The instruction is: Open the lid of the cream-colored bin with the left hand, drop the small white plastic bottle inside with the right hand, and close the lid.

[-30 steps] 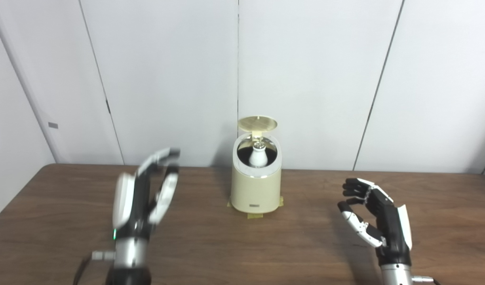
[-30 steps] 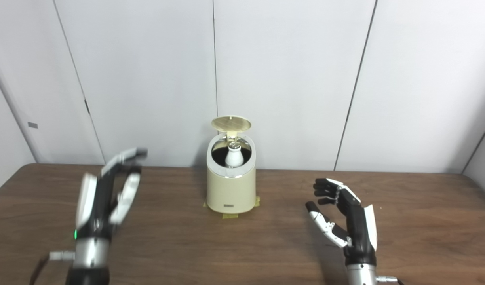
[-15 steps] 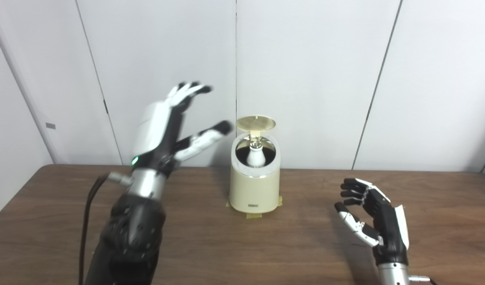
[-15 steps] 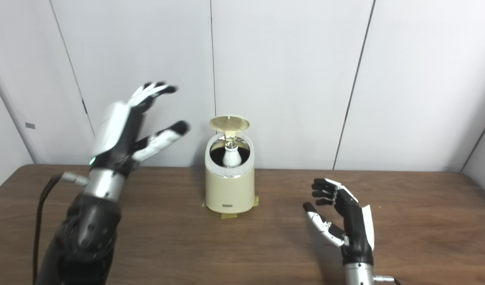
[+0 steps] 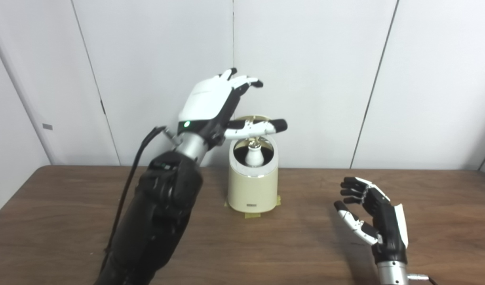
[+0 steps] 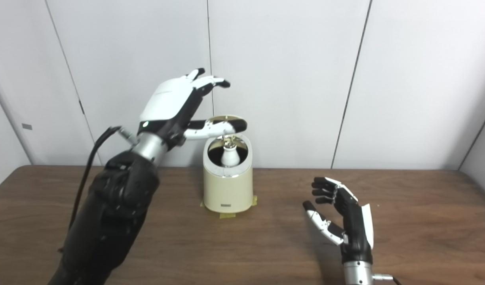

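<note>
Left eye view. The cream-colored bin (image 5: 253,184) stands upright near the back edge of the table (image 5: 266,245), on strips of yellow tape (image 5: 252,215). Its lid (image 5: 253,118) is raised at the rear, and the small white plastic bottle (image 5: 253,155) sits upright inside the opening. The left hand (image 5: 216,107) hovers above and left of the lid, fingers spread, holding nothing; its thumb (image 5: 258,126) lies across the front of the lid. The right hand (image 5: 375,219) waits well to the right of the bin, low over the table, fingers loosely curled and apart, empty.

Handling, as a judgement: the lid looks thin, rigid and light, hinged at the back. It should need only a light downward push on its top face or front edge. The tape suggests the bin is light enough to shift or tip under a sideways load, so press straight down.

Right eye view. The thumb (image 6: 216,127) covers the lid's lower portion, and only part of the lid's rim (image 6: 226,117) shows. Contact between thumb and lid cannot be confirmed from either view. The hinge is hidden behind the thumb. The bottle's lower body and the depth of the bin are out of sight.
</note>
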